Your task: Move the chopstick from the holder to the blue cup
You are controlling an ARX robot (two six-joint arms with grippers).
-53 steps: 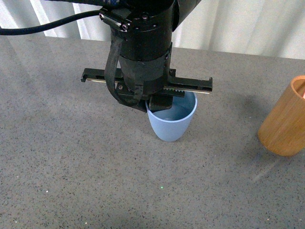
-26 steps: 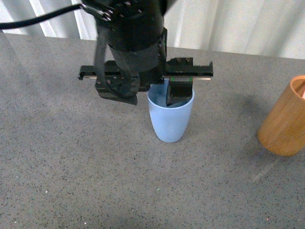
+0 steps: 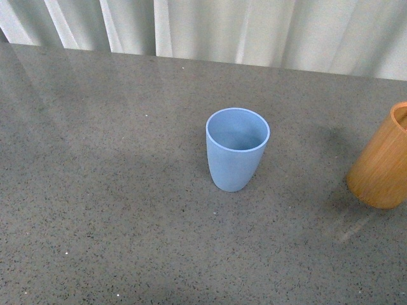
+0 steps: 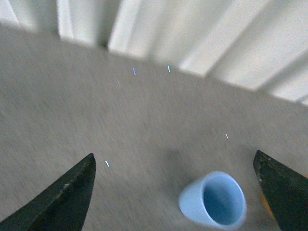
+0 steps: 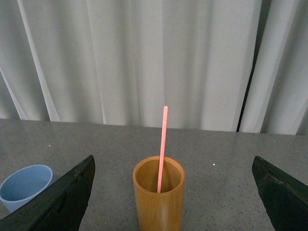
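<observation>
One chopstick (image 5: pixel 163 139) (pink) upright in holder (image 5: pixel 159 211) — blue cup (image 3: pixel 235 162) apart.

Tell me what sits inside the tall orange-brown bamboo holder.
One thin pink chopstick stands inside the orange-brown bamboo holder, rising above its rim. The holder's bottom is hidden by its wall.

Colours logged.
Pale blue cup (image 3: pixel 236 152); orange-brown holder (image 5: pixel 159 207); pink chopstick (image 5: pixel 163 139); grey speckled worktop (image 3: pixel 95 190); white pleated curtain (image 5: pixel 120 57).

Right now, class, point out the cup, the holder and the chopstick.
Cup (image 3: pixel 234 162): front view, on its outer wall.
Holder (image 5: pixel 159 204): right wrist view, on its front wall.
Chopstick (image 5: pixel 162 144): right wrist view, on the shaft just above the rim.
</observation>
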